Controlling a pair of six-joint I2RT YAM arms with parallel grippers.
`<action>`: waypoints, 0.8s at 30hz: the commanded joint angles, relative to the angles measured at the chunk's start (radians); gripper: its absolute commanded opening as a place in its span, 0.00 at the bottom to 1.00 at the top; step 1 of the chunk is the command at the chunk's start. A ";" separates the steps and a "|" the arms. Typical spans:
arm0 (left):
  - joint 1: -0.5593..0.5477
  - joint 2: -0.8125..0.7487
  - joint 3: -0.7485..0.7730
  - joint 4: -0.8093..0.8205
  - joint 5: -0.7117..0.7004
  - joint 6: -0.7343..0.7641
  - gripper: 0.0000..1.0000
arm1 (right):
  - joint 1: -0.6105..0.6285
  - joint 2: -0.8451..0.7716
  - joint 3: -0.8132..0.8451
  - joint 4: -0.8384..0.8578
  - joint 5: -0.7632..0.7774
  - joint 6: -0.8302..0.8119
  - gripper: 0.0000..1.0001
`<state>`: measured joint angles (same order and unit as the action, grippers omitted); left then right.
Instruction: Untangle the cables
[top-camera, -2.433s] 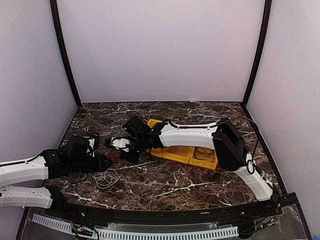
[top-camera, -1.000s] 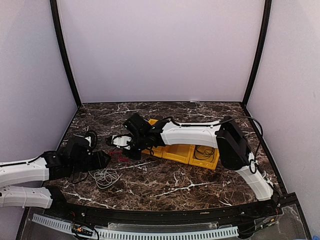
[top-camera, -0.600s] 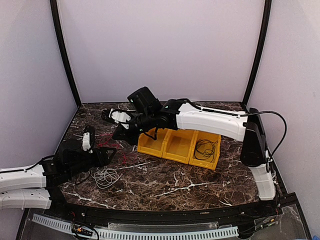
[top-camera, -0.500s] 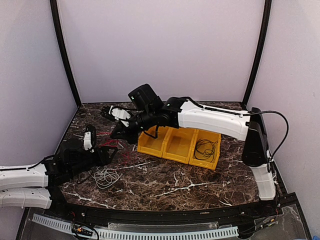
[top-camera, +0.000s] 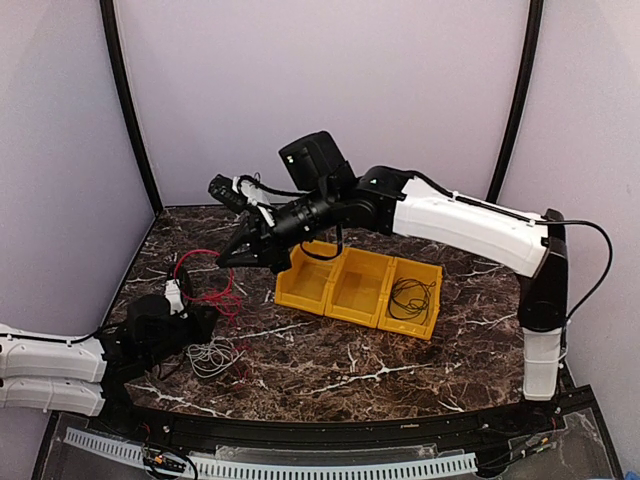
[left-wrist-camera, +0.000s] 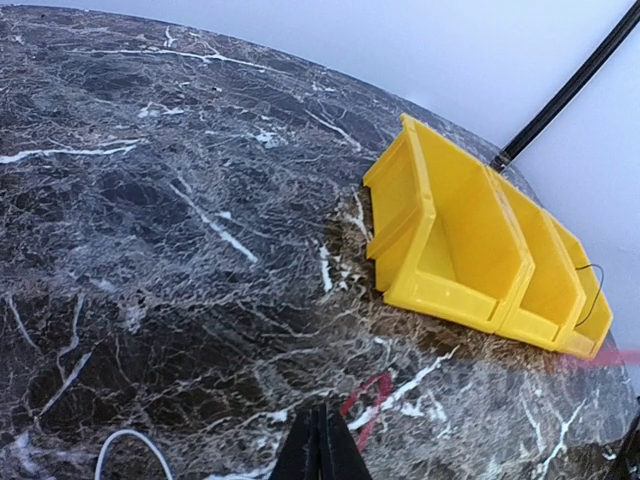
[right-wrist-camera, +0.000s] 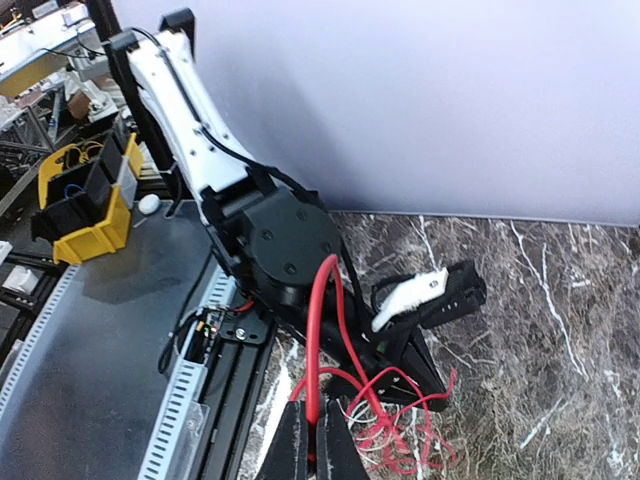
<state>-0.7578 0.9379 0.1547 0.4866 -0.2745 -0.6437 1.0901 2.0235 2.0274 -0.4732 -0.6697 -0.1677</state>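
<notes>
My right gripper (top-camera: 224, 259) is raised above the table's left half and shut on the red cable (top-camera: 214, 288). The cable hangs from it in loops down to the table. In the right wrist view the red cable (right-wrist-camera: 321, 330) runs up from between my fingertips (right-wrist-camera: 311, 442). The white cable (top-camera: 213, 353) lies bundled on the table at the near left, with red strands trailing over its edge. My left gripper (top-camera: 204, 320) is low beside that bundle, jaws shut with nothing seen between them (left-wrist-camera: 322, 452). The black cable (top-camera: 407, 296) lies coiled in the right yellow bin.
Three joined yellow bins (top-camera: 345, 306) stand at the table's middle; in the left wrist view the yellow bins (left-wrist-camera: 455, 250) sit ahead to the right. A red strand (left-wrist-camera: 366, 398) and a white loop (left-wrist-camera: 118, 442) lie near the left fingertips. Walls enclose the table.
My right arm has risen and swung left, lifting the red cable off the table. My left arm has stayed by the near left edge.
</notes>
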 joint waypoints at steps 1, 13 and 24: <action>-0.004 -0.033 -0.067 0.037 -0.026 -0.049 0.01 | -0.002 -0.067 0.069 -0.002 -0.125 0.035 0.00; -0.064 -0.525 0.009 -0.499 -0.093 -0.248 0.32 | -0.007 -0.054 -0.026 0.044 0.097 -0.017 0.00; -0.151 -0.448 0.082 -0.338 -0.014 0.030 0.61 | -0.043 0.054 0.066 0.045 0.126 0.066 0.00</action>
<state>-0.8806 0.3920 0.2070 0.0410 -0.3710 -0.7914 1.0573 2.0636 2.0434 -0.4660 -0.5735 -0.1356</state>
